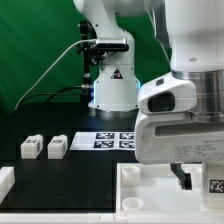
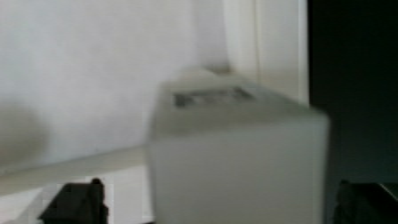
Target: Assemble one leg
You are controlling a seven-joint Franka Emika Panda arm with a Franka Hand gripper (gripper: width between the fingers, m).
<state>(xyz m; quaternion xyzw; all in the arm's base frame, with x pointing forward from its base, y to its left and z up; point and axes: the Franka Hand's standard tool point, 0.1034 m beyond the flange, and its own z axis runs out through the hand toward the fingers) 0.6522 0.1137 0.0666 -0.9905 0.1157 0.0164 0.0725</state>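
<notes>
Gripper (image 2: 219,203) seen in the wrist view, fingers spread wide and clasping nothing; one leg (image 2: 240,150) stands upright between them, contact not discernible; white tray panel (image 2: 89,90) lies behind it; black table (image 1: 60,175) carries a second leg (image 1: 30,147) and third leg (image 1: 57,146), side by side toward the exterior view's left; marker board (image 1: 115,140) farther back; green backdrop (image 1: 40,40) beyond.

exterior: faces arm base (image 1: 112,92) across table (image 1: 45,122) | wrist: close above leg (image 2: 240,150)

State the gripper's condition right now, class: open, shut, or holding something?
Gripper: open. A leg sits between its jaws, not clamped, with a gap on one side.
</notes>
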